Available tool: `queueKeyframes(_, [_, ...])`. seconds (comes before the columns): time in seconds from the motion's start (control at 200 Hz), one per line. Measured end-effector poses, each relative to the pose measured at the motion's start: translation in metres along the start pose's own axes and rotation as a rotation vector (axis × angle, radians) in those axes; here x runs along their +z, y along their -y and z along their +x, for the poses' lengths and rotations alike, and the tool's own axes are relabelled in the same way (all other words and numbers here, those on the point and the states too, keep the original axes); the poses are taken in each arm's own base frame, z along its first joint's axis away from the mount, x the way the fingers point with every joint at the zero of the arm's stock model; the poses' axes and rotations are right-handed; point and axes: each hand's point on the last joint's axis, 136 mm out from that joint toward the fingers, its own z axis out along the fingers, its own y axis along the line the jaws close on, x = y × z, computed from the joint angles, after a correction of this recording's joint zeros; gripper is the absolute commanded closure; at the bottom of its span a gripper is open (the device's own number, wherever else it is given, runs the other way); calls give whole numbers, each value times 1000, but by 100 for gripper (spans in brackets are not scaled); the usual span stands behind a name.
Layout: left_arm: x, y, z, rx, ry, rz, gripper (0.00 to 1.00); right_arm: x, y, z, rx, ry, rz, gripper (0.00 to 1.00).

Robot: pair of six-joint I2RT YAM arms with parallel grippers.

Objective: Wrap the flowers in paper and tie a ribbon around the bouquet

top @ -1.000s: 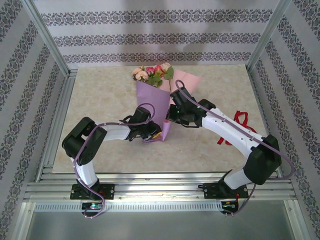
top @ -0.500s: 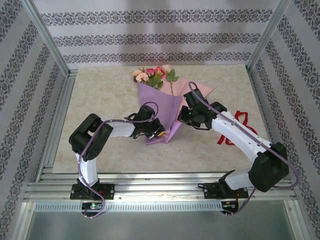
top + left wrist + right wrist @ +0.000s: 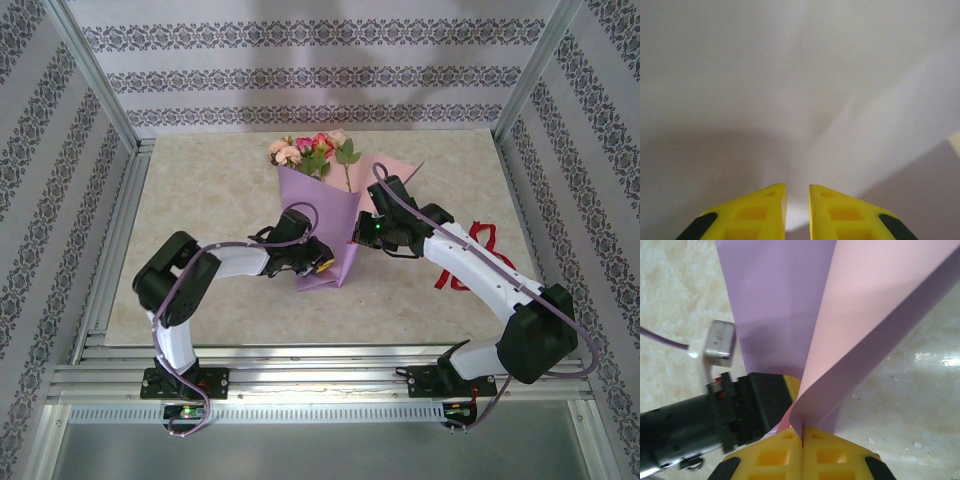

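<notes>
The flowers point(image 3: 312, 152), pink and magenta heads with green leaves, lie at the back of the table with their stems inside the paper point(image 3: 325, 222). The paper forms a loose lilac cone, and its pink inner face point(image 3: 388, 172) is turned up on the right. My right gripper point(image 3: 358, 238) point(image 3: 802, 432) is shut on a folded edge of the paper point(image 3: 850, 325), lifted off the table. My left gripper point(image 3: 322, 264) point(image 3: 797, 192) rests at the cone's lower left with its jaws a narrow gap apart. Pale paper point(image 3: 800, 90) lies close in front of it. The red ribbon point(image 3: 478, 248) lies behind my right arm.
A marble-patterned table point(image 3: 210, 200) lies inside a metal frame with patterned walls. The left gripper's black body point(image 3: 752, 402) sits right beside my right fingers. Bare table stretches to the left of the paper and in front of it.
The right gripper swung right with the paper's flap, opening the cone wider, then edged back left. The left gripper slid slightly right along the cone's lower end. The flowers shifted a little.
</notes>
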Motion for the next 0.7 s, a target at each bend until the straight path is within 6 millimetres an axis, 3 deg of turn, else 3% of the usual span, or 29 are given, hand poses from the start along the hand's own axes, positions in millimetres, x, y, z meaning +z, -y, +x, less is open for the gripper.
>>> queueKeyframes(0.145, [-50,19,-10,-8,70,64,92,6,-7,1,-78,-31,-19,100])
queueKeyframes(0.22, [-63,7,-18,-42,93,64,95,10,-14,1,-124,-45,-33,100])
queueKeyframes(0.425, [-36,-83,-9,-187,42,-118,98,17,-49,9,-274,-89,-105,100])
queueKeyframes(0.699, [-20,-67,-21,-173,50,-26,98,17,-114,21,-439,-122,-233,100])
